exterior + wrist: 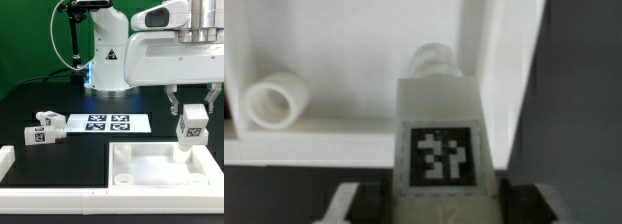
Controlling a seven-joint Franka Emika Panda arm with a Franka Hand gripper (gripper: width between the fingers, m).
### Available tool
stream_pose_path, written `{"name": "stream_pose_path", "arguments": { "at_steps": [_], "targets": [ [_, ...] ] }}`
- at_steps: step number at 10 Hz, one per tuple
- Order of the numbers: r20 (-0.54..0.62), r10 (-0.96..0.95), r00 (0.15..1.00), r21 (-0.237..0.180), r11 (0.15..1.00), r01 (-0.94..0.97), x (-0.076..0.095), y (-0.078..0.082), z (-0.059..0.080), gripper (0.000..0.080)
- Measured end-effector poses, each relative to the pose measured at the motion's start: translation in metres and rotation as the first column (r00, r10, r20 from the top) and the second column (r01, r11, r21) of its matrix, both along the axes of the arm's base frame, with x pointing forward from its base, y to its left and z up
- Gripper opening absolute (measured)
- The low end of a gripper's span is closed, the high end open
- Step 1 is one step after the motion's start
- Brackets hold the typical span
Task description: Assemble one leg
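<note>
My gripper is shut on a leg, a small white block with a black-and-white tag, held upright just above the far right corner of the white rimmed tabletop. In the wrist view the leg runs out from between my fingers, its far end close to a round corner socket. Another socket shows on the tabletop. Two more legs lie on the black table at the exterior view's left.
The marker board lies behind the tabletop. A white rail runs along the front, with a white block at the exterior view's left. The robot base stands at the back.
</note>
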State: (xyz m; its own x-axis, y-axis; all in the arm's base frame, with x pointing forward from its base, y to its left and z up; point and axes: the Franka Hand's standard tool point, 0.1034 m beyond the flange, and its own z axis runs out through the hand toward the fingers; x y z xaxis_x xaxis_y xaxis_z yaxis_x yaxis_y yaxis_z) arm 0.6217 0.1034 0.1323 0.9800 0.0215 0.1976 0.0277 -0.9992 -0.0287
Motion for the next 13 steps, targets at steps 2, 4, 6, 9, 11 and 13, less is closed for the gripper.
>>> {"name": "stream_pose_path", "arguments": {
  "at_steps": [2, 4, 6, 9, 11, 13],
  "targets": [
    [0.191, 0.005, 0.982, 0.010, 1.000, -0.007, 0.002, -0.002, 0.004, 0.0284],
    [0.321, 0.006, 0.947, 0.016, 1.000, -0.011, 0.005, -0.002, 0.004, 0.0284],
    [0.344, 0.015, 0.939, 0.018, 1.000, -0.022, 0.000, 0.007, -0.007, 0.0284],
    [0.363, 0.072, 0.929, -0.022, 0.997, -0.069, 0.007, 0.008, -0.026, 0.0284],
    [0.364, 0.077, 0.928, -0.025, 0.997, -0.073, 0.011, 0.010, -0.028, 0.0284],
    [0.379, 0.080, 0.922, -0.024, 0.997, -0.077, 0.010, 0.013, -0.031, 0.0284]
  ]
}}
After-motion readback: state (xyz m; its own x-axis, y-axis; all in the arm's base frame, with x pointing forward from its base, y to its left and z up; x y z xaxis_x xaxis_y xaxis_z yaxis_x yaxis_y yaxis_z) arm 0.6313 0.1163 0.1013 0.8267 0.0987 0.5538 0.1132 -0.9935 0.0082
